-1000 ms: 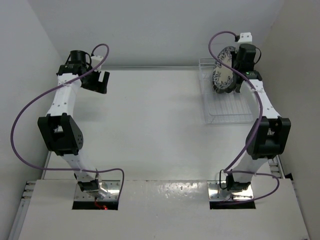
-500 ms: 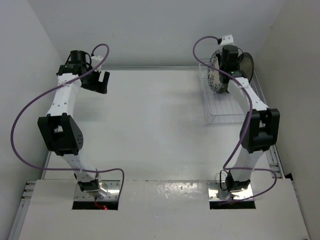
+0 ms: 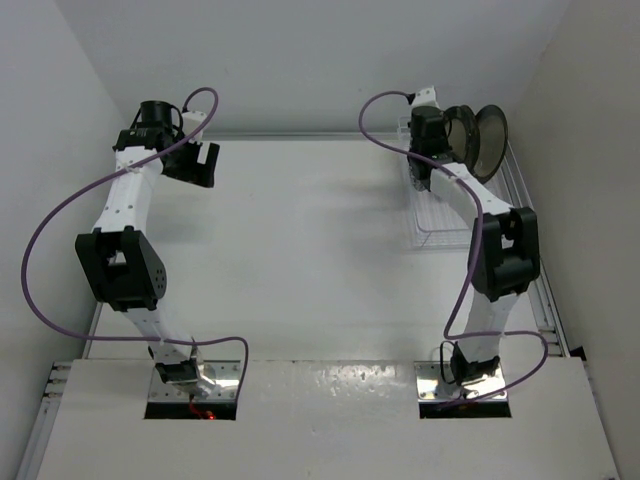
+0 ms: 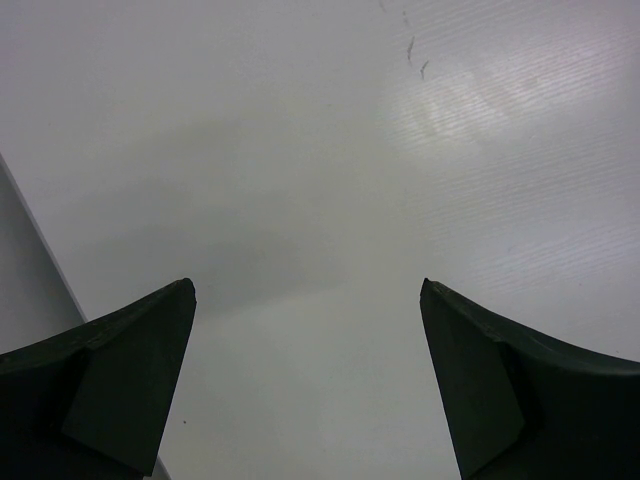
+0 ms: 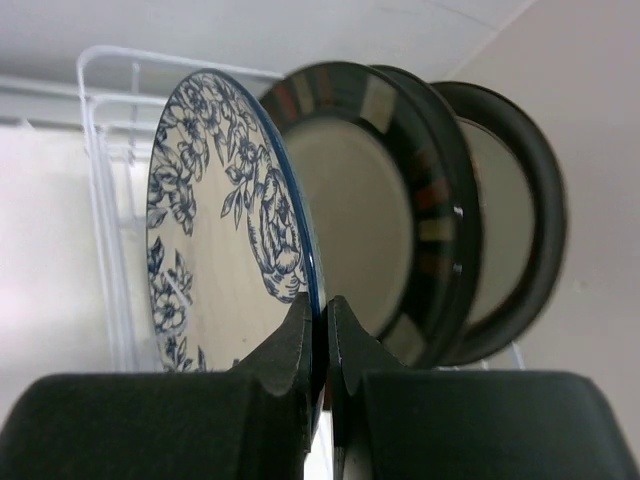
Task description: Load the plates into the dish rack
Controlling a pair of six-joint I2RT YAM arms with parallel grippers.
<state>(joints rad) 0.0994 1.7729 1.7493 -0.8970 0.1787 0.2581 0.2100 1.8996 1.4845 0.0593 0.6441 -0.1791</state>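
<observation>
The blue-flowered plate (image 5: pixel 225 235) is white with dark blue blossoms and leaves across its face and a thin blue line at its edge. It stands on edge at the far end of the white wire dish rack (image 5: pixel 100 200). The right gripper (image 5: pixel 320 312) has its jaws clamped on the plate's rim, one finger on each face.

Just behind it stand the dark-rimmed plates (image 5: pixel 385 215), upright and face-on in a row. They have cream centres and brown-grey rims broken by lighter blocks. Three rims can be counted in the right wrist view; the nearer two are so close that they nearly merge.

The black fingers hide the floral plate's lower edge, so it cannot be told whether it sits in a slot or hangs above the bars. The lower parts of the dark plates are hidden too. From the top camera the right arm covers the floral plate and much of the rack, and only dark discs show at the rack's far right corner.

The left gripper (image 4: pixel 305 290) hovers over the bare table (image 4: pixel 300 150) with its jaws wide apart and nothing between them.
</observation>
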